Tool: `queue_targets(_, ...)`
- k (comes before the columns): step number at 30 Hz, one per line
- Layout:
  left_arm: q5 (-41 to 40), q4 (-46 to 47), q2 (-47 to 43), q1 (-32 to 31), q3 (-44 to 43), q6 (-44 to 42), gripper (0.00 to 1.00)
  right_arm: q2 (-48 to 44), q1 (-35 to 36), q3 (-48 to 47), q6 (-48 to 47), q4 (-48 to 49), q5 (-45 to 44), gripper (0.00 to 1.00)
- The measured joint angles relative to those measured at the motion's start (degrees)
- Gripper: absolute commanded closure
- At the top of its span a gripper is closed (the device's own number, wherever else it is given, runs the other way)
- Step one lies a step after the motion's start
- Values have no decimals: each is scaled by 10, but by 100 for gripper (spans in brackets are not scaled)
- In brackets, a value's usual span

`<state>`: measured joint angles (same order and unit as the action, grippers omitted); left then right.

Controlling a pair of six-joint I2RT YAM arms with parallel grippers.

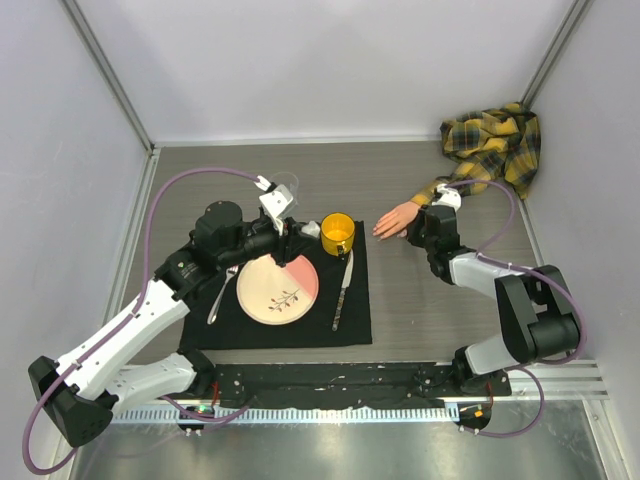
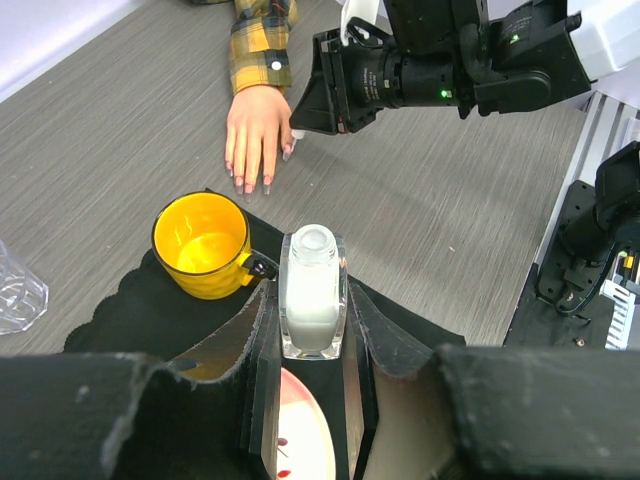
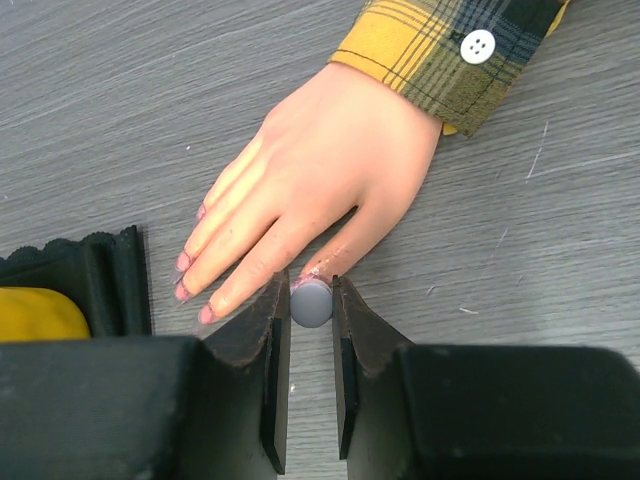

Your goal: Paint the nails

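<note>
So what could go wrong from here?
1. The right hand pinches the brush cap right against the thumb of the mannequin hand. A small drift could smear polish on skin rather than nail, or nudge the mannequin hand.
2. The left hand holds the bottle, seemingly uncapped, above the plate and mat. A tilt could spill it.

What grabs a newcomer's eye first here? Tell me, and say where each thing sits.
The pale peach mannequin hand in a yellow-and-black plaid sleeve lies flat on the grey table, far right. The right gripper pinches a small grey round cap right at its thumb tip. Over the black placemat, beside a yellow mug, the left gripper clamps an uncapped clear square bottle of whitish liquid.
</note>
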<state>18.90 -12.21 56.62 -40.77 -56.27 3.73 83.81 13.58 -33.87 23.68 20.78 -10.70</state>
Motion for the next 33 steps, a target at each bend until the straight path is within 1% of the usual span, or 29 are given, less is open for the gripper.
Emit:
queue_targets(12,0,0,0,0,0,0,100,36,-1,-3,1,17,21,99)
queue_targets(19,0,0,0,0,0,-2,100,35,-1,-3,5,24,35,99)
queue_targets(23,0,0,0,0,0,-2,100,25,-1,4,17,30,43,99)
queue_targets(27,0,0,0,0,0,-2,100,-5,-1,19,29,40,45,99)
queue_targets(33,0,0,0,0,0,-2,100,-29,-14,24,29,39,32,99)
